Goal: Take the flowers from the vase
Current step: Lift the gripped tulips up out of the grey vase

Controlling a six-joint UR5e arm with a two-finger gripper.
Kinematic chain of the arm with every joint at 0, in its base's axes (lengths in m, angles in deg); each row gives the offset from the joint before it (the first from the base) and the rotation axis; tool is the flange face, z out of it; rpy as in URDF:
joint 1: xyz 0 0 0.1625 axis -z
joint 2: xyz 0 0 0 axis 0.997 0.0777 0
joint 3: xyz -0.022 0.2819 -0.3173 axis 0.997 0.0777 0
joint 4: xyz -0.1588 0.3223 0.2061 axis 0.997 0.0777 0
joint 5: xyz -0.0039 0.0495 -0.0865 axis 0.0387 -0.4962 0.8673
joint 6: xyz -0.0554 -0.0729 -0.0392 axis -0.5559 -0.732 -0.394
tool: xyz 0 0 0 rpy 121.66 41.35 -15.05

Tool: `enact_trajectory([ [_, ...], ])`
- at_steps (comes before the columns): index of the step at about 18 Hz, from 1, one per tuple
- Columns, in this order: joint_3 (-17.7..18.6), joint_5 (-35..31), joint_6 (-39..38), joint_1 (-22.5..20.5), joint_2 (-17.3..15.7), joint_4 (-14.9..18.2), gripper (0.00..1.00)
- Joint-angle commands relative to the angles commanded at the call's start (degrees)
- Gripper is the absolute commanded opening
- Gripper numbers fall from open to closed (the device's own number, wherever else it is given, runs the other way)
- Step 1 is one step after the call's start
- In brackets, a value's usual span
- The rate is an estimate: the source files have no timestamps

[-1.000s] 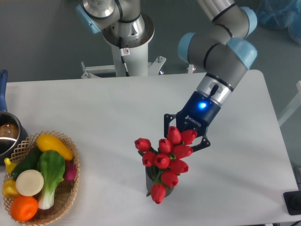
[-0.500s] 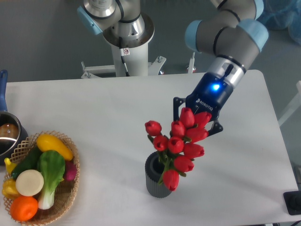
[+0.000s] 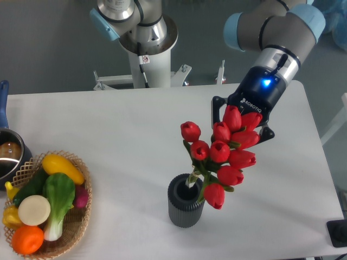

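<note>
One gripper (image 3: 242,125) pinches the flowers (image 3: 221,154) near their upper buds, stems partly out of the vase (image 3: 184,208). Lifting straight up, grip firm, should free the stems without tipping it.

Bright, even light, soft faint shadows, sharp focus throughout

Grey tube arm (image 3: 269,28) showing pale blue joint caps, black gripper (image 3: 242,125) carrying white lettering, blue light glowing at wrist
</note>
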Motion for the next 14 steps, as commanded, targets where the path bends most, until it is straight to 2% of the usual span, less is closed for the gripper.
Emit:
enact_trajectory([
  [5, -0.1, 6.2, -1.1, -2.1, 0.0, 0.0, 0.04],
  [11, -0.1, 7.8, -2.2, -4.3, -0.7, 0.1, 0.04],
  [14, 0.1, 6.9, 3.8, -5.7, -1.0, 0.0, 0.04],
])
